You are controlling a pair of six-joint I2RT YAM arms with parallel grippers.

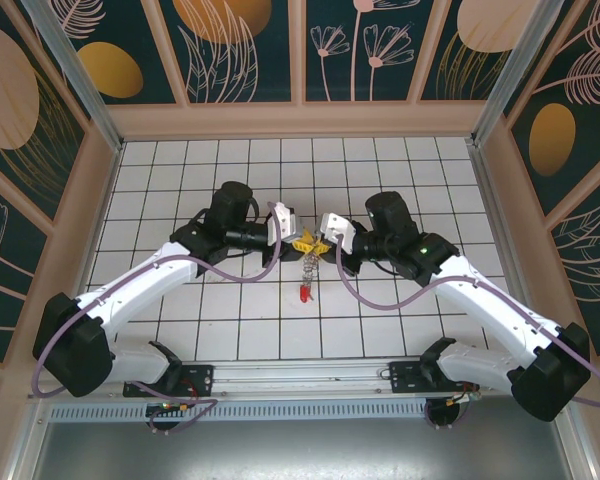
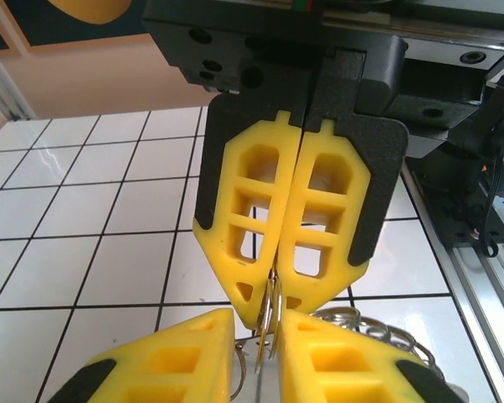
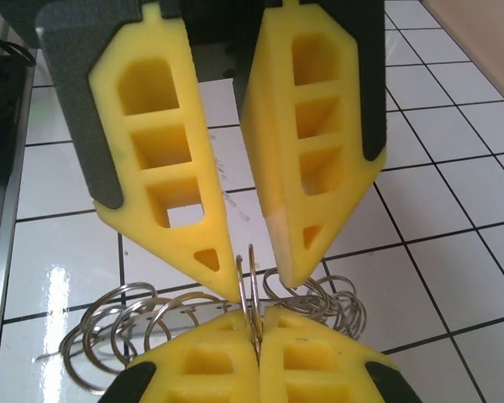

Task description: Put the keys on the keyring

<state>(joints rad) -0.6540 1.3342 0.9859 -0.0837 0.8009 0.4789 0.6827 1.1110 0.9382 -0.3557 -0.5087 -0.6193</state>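
The left arm is stretched from its base at the near left corner forward and inward over the white tiled desk, its wrist turned toward the centre. The left tool is seen narrowly parted, with the thin silvery keyring standing edge-on between its yellow tips; whether they touch it cannot be told. Silvery loops are spread behind the ring, and a short string ending in a red tag runs toward the near edge. The right tool is met tip to tip, fully closed and pinching the keyring. The right arm is bent inward in mirror image.
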